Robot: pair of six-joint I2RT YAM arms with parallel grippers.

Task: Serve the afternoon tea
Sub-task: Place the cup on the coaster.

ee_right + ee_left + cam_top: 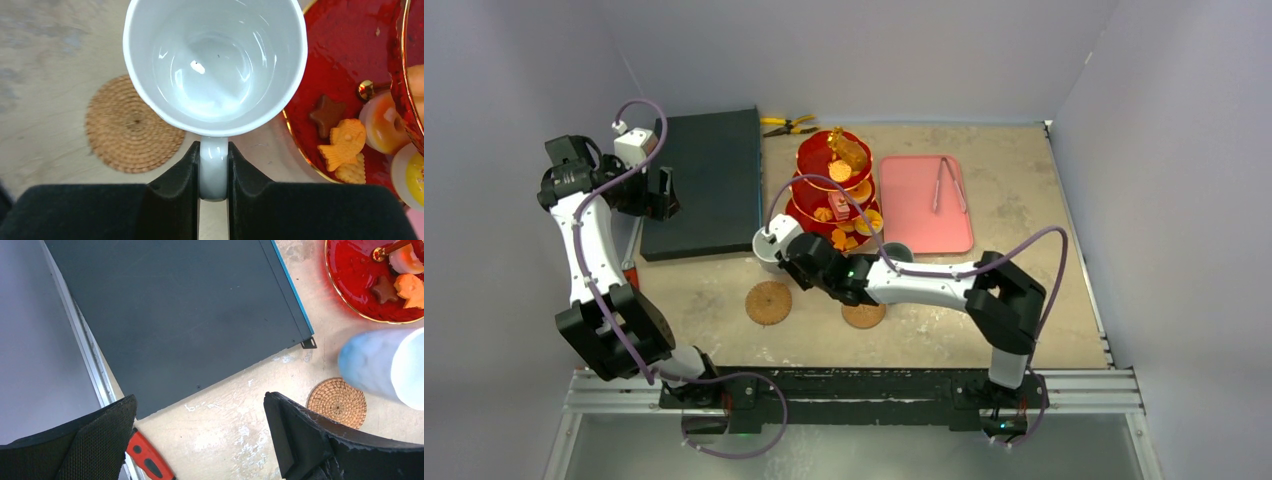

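The red three-tier stand (834, 185) with orange and brown biscuits stands mid-table. My right gripper (780, 247) is shut on the handle (214, 170) of the empty white mug (215, 65), just left of the stand's bottom plate (345, 75). The mug also shows in the top view (767, 243) and, blurred, in the left wrist view (385, 365). One cork coaster (769, 302) lies near the mug, another (864, 315) under the right arm. The grey mug (899, 252) is partly hidden behind that arm. My left gripper (664, 193) is open and empty by the dark slab's left edge.
The flat dark slab (704, 180) lies at the back left. Yellow-handled pliers (789, 125) lie behind the stand. A pink tray (927, 215) with tongs (949, 183) sits right of the stand. A red-handled tool (147, 457) lies by the table's left rail.
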